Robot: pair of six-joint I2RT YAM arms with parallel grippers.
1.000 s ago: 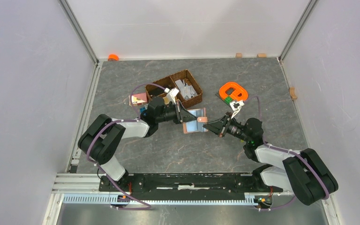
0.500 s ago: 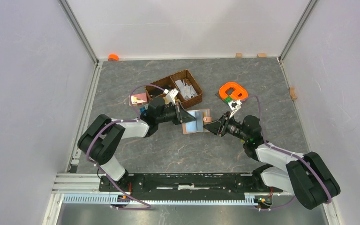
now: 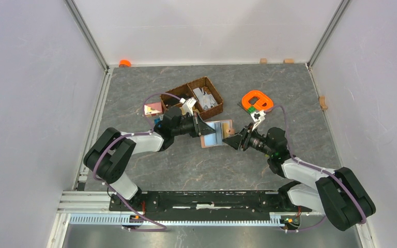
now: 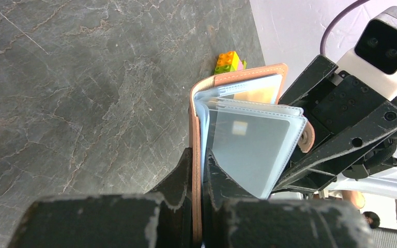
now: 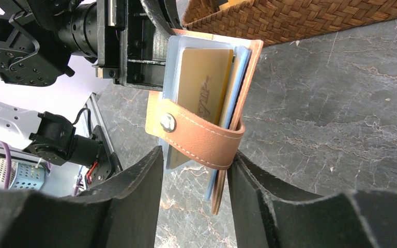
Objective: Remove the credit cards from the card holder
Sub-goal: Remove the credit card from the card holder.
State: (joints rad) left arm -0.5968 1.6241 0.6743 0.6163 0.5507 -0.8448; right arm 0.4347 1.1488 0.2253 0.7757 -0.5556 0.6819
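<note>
Right end effector (image 5: 195, 156) spread, straddling card holder (image 5: 249, 72) strap; wicker basket (image 5: 300, 18) behind.

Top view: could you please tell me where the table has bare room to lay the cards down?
The table is bare between the card holder and the base rail, and between the wicker basket and the back wall. The middle is crowded: basket, holder, orange ring, left gripper and right gripper sit close.

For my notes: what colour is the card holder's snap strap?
Tan-pink with pale stitching; strap shows best in right wrist view.
</note>
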